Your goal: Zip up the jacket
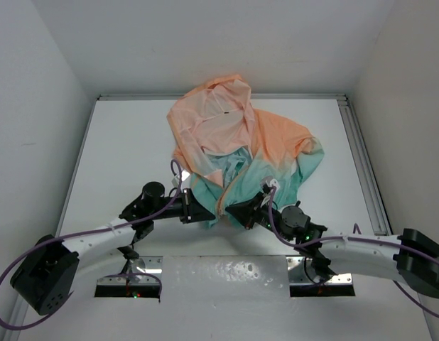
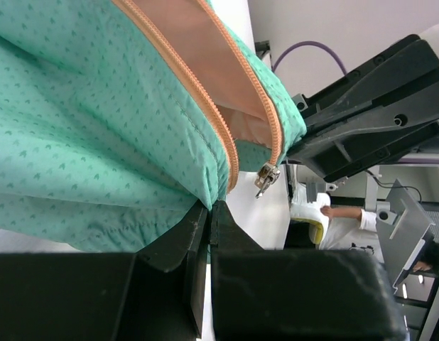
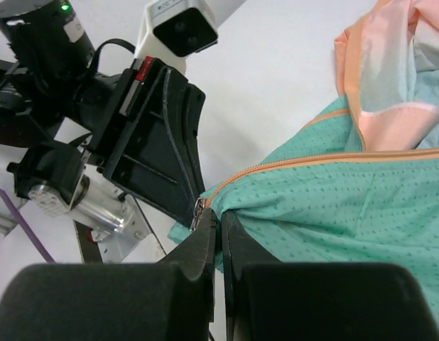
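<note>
At the jacket (image 1: 234, 135) hem, left gripper (image 2: 209, 206) and right gripper (image 3: 218, 213) pinch fabric, fingertips (image 2: 184, 231) partly hidden.

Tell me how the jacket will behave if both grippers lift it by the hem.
Probably floppy: the jacket lies rumpled and folded, so it should sag between the left gripper and right gripper. Likely light, since the cloth looks thin. The zipper pull dangles loose and may swing.

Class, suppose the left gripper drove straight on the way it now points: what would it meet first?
The thin peach-to-teal jacket, whose hem the left gripper is pinching. Just beyond it, probably the right gripper, shut on the same hem, though depth is unclear.
</note>
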Robot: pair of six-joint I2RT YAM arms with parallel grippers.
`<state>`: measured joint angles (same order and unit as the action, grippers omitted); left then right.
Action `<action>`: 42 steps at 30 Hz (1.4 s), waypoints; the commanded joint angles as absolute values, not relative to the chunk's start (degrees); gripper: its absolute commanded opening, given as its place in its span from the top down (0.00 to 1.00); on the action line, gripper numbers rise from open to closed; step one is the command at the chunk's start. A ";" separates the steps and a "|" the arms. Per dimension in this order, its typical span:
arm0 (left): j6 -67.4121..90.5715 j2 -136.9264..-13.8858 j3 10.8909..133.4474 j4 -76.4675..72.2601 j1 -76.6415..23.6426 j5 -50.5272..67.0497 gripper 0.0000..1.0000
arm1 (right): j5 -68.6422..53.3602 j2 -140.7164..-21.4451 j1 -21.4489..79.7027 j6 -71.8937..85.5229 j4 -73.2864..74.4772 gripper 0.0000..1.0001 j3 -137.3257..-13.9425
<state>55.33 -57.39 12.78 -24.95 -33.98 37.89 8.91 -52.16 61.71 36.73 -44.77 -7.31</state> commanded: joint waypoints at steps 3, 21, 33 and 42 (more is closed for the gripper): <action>53.61 -55.64 15.03 -25.66 -33.49 37.71 1.00 | 10.28 -56.16 61.87 39.02 -46.49 1.00 -10.81; 60.38 -57.22 14.24 -34.98 -33.31 38.23 1.00 | 6.59 -47.73 61.87 38.94 -47.11 1.00 -4.57; 61.35 -57.92 13.71 -36.74 -33.31 39.90 1.00 | 6.24 -46.58 61.87 37.97 -46.32 1.00 -4.66; 60.21 -57.13 13.89 -35.16 -33.31 40.61 1.00 | 6.50 -47.99 61.87 37.53 -46.49 1.00 -5.97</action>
